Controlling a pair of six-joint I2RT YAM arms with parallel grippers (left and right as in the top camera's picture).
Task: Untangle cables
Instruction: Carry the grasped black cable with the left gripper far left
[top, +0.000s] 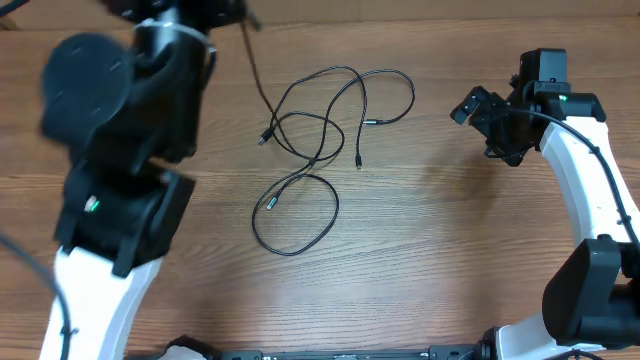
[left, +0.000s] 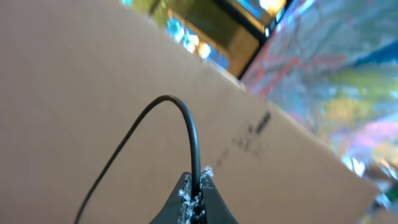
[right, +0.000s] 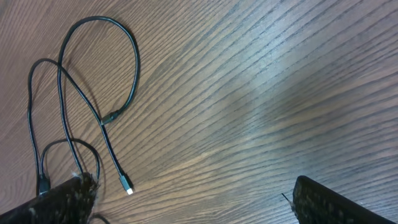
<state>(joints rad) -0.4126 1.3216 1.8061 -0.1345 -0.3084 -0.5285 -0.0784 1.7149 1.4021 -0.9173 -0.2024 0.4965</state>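
Overhead: the cables (top: 318, 140) lie tangled in the middle of the table (top: 450, 240), and one strand rises to the upper left. Left wrist: the left gripper (left: 196, 200) is clamped on this strand, so the step seems to be pulling it free. Right wrist: the right gripper (right: 186, 199) is wide open and empty; for now it stays still, away from the tangle.

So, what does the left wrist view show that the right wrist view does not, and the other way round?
Only the left wrist view: the left gripper is shut on one thin black cable, which arches up out of the jaws. The background is blurred.
Only the right wrist view: the right gripper is open above the wooden table. Cable loops lie on the table, and one metal-tipped plug is visible.
Both views show thin black cable and that arm's own gripper.
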